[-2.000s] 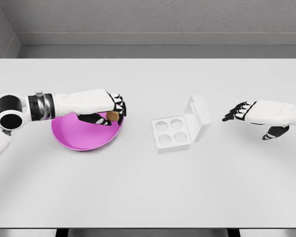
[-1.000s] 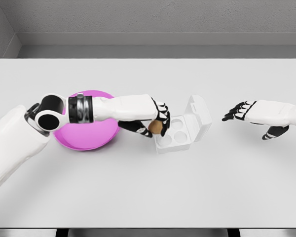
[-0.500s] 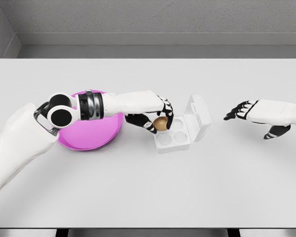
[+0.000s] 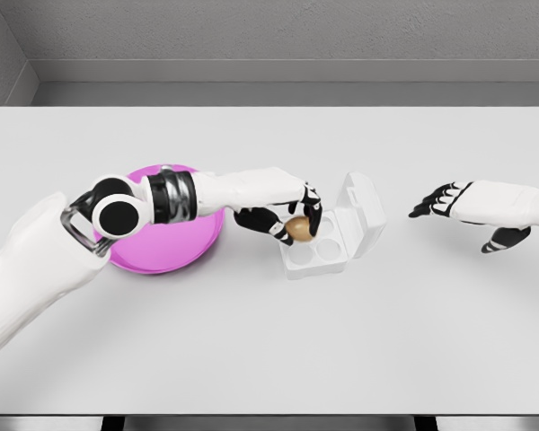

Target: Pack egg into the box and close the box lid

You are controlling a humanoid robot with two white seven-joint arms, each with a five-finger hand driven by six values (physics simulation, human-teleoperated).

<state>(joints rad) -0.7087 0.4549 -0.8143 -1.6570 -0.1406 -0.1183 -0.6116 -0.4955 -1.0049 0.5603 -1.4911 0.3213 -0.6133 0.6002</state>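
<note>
- We note the small brown egg [image 4: 298, 228] pinched in the left robot hand [image 4: 287, 214], poised over the rear-left cup of the white four-cup egg box [image 4: 316, 254].
- The box's hinged lid [image 4: 364, 211] stands open, tilted up on the right side.
- We see the round pink plastic bowl [image 4: 166, 251] left of the box, partly under the left forearm.
- The right robot hand [image 4: 445, 203] hovers well right of the box, fingers spread, holding nothing.
- Everything sits on the plain white table [image 4: 269, 341].

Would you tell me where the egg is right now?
In the head view, the egg is held in the left hand over the open box's far-left cup, right of the pink bowl.
</note>
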